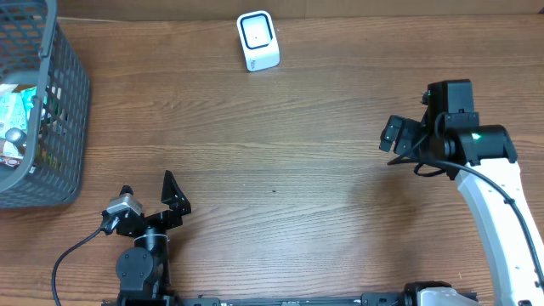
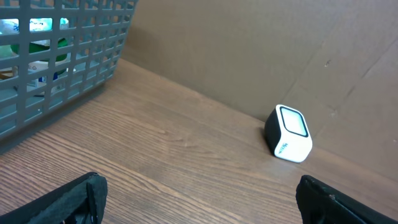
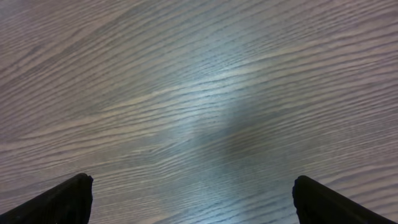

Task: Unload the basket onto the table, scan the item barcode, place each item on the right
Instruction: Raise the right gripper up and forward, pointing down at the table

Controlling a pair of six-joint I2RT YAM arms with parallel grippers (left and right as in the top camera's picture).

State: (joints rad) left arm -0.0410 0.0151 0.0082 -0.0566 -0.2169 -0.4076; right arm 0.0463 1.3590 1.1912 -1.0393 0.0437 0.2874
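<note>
The left fingers (image 2: 62, 200) stand spread wide with nothing between them, well above the counter (image 1: 280, 170) near its front edge and aimed toward the back. The right fingers (image 3: 59, 198) are spread just as wide and are also empty, pointing down at bare wood on the right side. Beyond the left fingers, the white scanner (image 2: 289, 134) sits at the back of the counter with its window tilted upward, well apart from both arms. The things to be scanned, a jumble of packets (image 1: 19, 106), lie inside the grey basket (image 1: 72, 93) at the far left, and none has been lifted out. The job looks to be at its first step, fetching an item. The next move, I judge, calls for the left arm, the nearer one, to swing over the basket rim, come down among the packets and close on one. Which packet, and where its barcode lies, cannot be told from here.
</note>
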